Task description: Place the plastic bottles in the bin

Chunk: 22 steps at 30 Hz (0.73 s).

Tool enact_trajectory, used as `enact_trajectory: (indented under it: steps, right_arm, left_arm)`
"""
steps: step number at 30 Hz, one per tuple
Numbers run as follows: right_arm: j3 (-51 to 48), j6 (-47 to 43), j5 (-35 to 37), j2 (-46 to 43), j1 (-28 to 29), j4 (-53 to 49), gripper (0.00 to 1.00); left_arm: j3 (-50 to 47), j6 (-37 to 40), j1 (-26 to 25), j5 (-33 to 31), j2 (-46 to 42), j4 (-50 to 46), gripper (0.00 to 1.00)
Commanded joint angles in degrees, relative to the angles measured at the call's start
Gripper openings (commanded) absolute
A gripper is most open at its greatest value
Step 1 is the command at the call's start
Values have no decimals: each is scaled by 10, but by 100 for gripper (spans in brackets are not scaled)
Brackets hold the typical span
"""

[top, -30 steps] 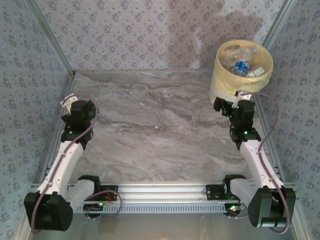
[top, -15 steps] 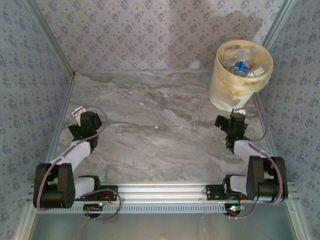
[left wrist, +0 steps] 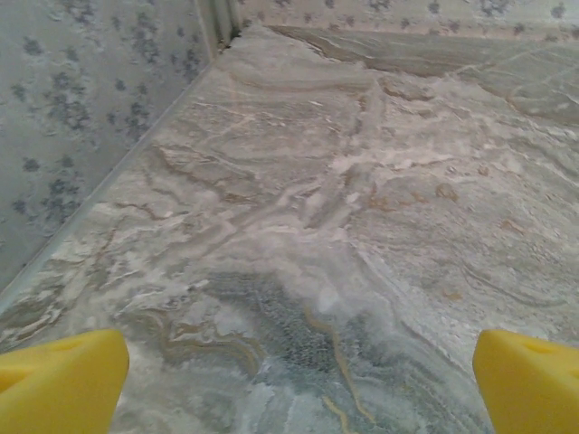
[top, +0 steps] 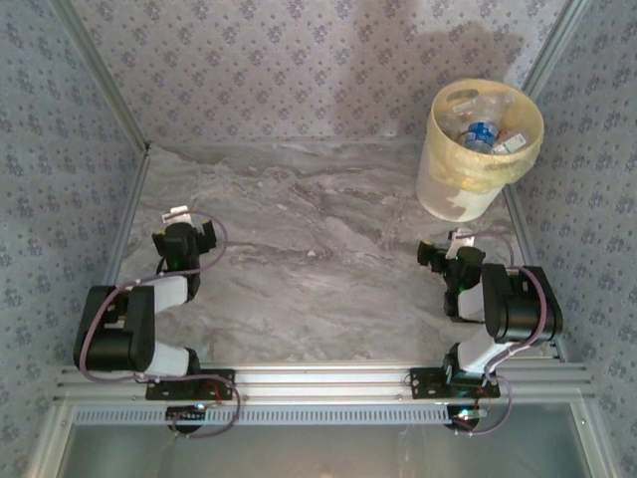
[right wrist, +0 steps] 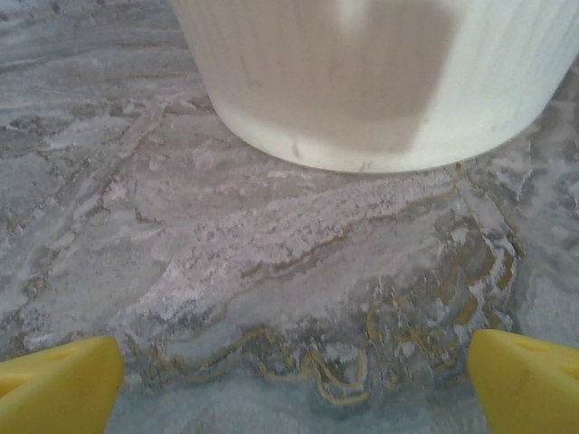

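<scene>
The bin [top: 435, 124] is seen at the upper right of the overhead frame, standing on the marbled table [top: 318, 259]. The plastic bottles [top: 481, 132] are piled inside it, one with a blue label uppermost. The left gripper [left wrist: 298, 375] is held wide open over bare table at the left, with nothing between its yellow fingertips [left wrist: 63, 380]. The right gripper [right wrist: 294, 380] is likewise spread wide and empty, pointed at the bin's base, near but apart from it.

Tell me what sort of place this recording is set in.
Probably a staged test cell: wallpapered panels box in a marble-look tabletop, an aluminium rail spans the near edge, a bin holds bottles.
</scene>
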Motion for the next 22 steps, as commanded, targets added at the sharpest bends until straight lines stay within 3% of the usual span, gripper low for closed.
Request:
enact_trajectory:
  steps: [1, 3, 4, 10, 22]
  right_arm:
    - [39, 6, 43, -19, -1, 10, 100]
    - [88, -14, 54, -19, 15, -80, 100]
    - [98, -23, 74, -20, 28, -102, 100]
    - [94, -40, 105, -17, 46, -92, 100]
    - [96, -39, 95, -17, 44, -97, 100]
  left_arm:
    - [-23, 30, 3, 52, 40, 104, 98]
    - [-18, 34, 0, 51, 69, 133, 98]
    - [-6, 24, 2, 48, 58, 85, 98]
    - [-8, 1, 8, 1, 56, 89, 98]
    - [-10, 1, 9, 4, 58, 95, 98]
